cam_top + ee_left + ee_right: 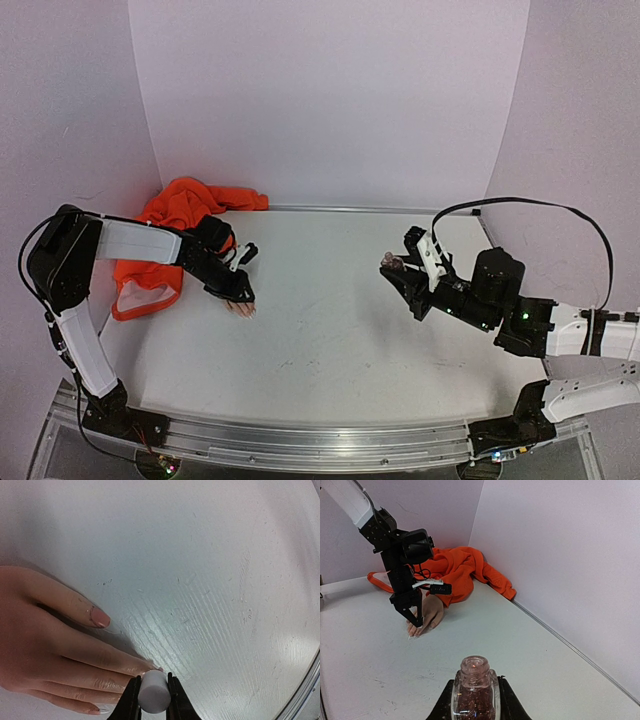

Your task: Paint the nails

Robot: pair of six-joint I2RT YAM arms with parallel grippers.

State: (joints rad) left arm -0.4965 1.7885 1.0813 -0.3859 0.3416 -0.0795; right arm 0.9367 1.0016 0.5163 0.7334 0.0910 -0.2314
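Pale walls are seen round the worktop (330,330); the mannequin hand (243,308) is mostly hidden under the left tool (238,290), orange sleeve (185,205) behind. Left wrist: a white cap (152,692) is clamped beside the nails (100,617), its underside out of sight. Right wrist: an open bottle (474,680) is gripped by the right tool (475,702), base cropped.

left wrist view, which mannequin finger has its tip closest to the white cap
The second finger from the top: its tip ends right at the white cap. The top finger's nail and the bottom finger's nail stop well short, further left.
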